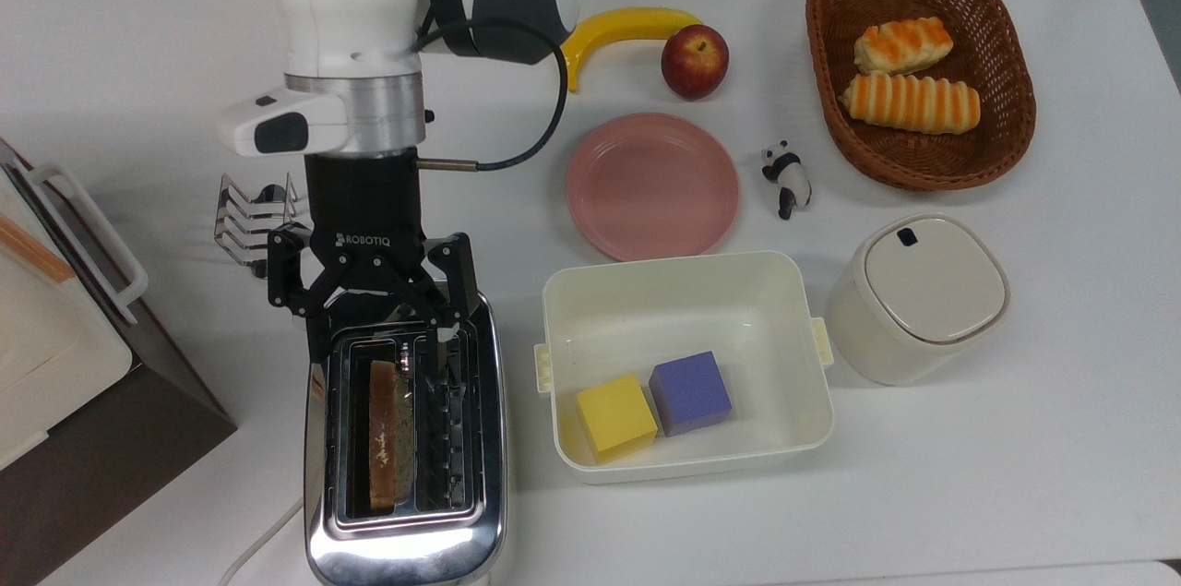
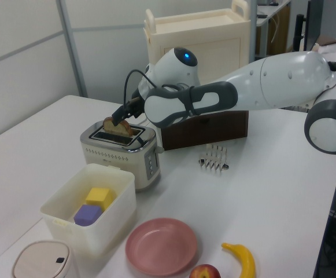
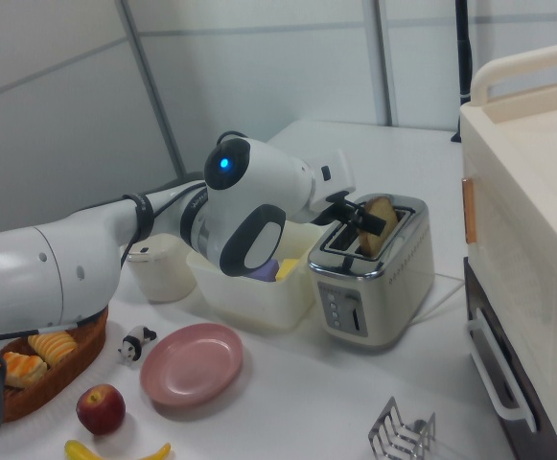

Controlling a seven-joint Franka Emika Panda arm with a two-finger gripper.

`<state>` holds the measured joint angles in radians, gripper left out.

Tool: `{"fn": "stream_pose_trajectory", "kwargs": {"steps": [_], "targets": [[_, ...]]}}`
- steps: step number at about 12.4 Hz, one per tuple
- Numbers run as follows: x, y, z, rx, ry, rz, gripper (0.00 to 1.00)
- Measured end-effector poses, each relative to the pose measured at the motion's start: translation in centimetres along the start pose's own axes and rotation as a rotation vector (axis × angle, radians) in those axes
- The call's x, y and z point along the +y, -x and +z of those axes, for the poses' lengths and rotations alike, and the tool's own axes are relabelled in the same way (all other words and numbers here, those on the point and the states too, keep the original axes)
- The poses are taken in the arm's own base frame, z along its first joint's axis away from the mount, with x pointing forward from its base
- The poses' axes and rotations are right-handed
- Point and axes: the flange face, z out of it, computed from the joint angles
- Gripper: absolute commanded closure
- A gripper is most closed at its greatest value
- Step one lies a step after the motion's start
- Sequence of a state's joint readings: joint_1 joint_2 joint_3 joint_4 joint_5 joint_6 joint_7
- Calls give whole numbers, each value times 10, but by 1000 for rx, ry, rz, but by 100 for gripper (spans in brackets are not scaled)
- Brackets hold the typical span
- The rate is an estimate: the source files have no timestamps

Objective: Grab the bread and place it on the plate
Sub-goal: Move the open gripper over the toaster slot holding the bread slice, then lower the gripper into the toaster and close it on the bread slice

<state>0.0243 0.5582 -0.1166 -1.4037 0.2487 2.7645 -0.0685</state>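
Note:
The bread [image 1: 388, 435] is a brown slice standing on edge in the left slot of the chrome toaster [image 1: 406, 540], its top poking out [image 2: 118, 126] [image 3: 380, 223]. My gripper [image 1: 379, 344] is open just above the toaster's end nearest the arm. Its fingers stand on either side of the slice's line, at the slice's near end, not touching it; the left view shows the gripper [image 2: 123, 117] by the slice's top. The pink plate [image 1: 652, 185] lies bare to the top view's right of the toaster, also seen as plate [image 2: 162, 247] and plate [image 3: 191, 364].
A cream tub [image 1: 685, 277] with a yellow and a purple cube sits right beside the toaster. Behind the arm is a wire toast rack [image 1: 247, 219]. A brown cabinet [image 1: 101, 420] stands at the top view's left edge. Banana [image 1: 627, 25], apple [image 1: 694, 61], panda figure [image 1: 787, 178], basket [image 1: 1006, 134], lidded canister [image 1: 918, 295].

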Motion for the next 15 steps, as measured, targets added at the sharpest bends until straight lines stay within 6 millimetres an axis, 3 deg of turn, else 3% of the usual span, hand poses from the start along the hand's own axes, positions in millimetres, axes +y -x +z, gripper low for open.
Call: {"fn": "stream_pose_trajectory", "kwargs": {"steps": [2, 4, 5, 9, 15], "targets": [[1, 2, 4, -3, 5, -54, 2], [1, 3, 4, -4, 6, -81, 35], [1, 3, 5, -6, 6, -87, 42], [2, 5, 8, -10, 7, -125, 49], [2, 6, 8, -10, 7, -146, 82]]}}
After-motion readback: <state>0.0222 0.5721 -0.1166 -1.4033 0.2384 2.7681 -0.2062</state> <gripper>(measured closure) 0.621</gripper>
